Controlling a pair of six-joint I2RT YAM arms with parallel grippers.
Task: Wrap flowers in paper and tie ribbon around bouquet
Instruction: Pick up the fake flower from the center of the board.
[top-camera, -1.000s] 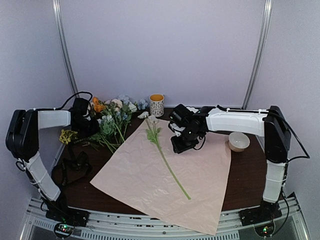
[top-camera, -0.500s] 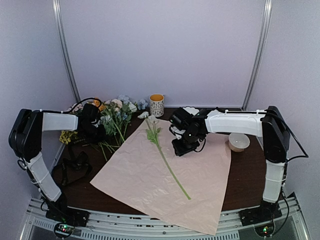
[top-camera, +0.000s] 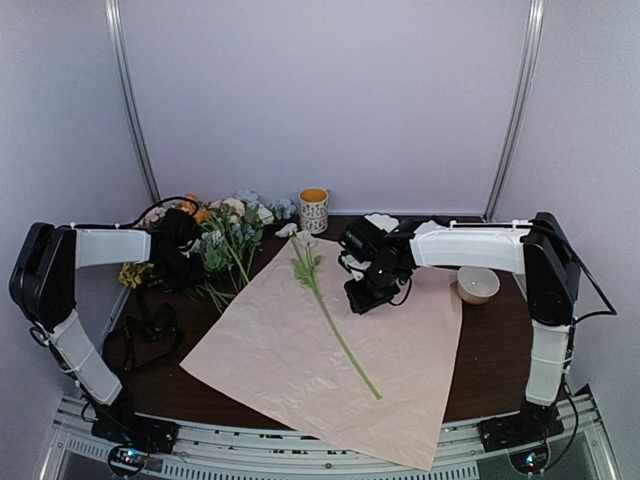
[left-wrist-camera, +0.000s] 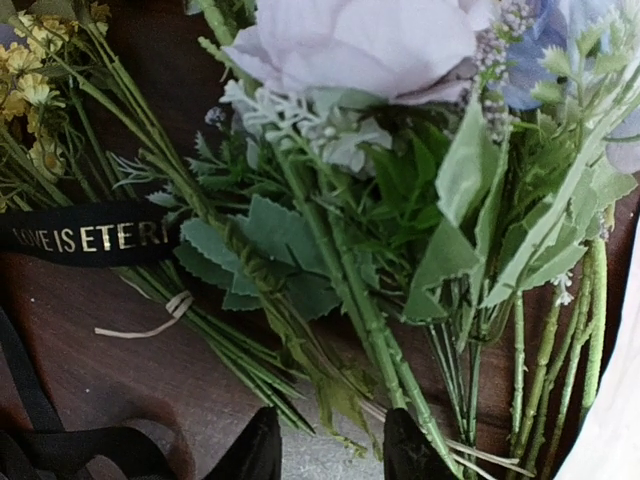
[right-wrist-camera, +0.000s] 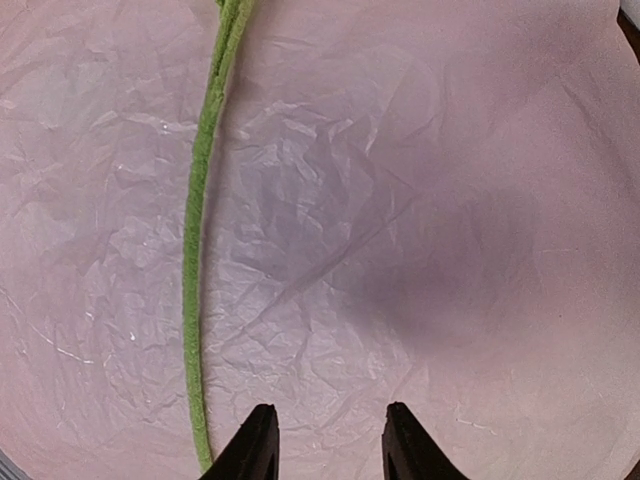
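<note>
Dark table (top-camera: 490, 368) — probably wood — under pink paper (top-camera: 290, 350), pale walls (top-camera: 330, 100).

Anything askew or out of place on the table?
The paper lies skewed to the table, and its near corner overhangs the front edge. One flower lies diagonally on it; the other flowers sit piled at far left, off the paper. Nothing looks spilled or torn.
</note>
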